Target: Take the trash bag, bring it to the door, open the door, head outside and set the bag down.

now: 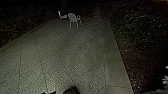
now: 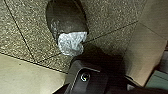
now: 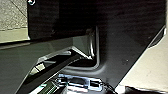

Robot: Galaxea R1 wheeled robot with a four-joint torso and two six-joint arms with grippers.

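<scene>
Outdoors, left claw low over paving; can't tell if it's apart, together or clamped on anything. Trash bag dark, pale crumpled end, below claw against the paving, near robot's base. To claw's right, past a pale edge strip, leafy growth. Well ahead of claw, 1 upright white chair.
</scene>
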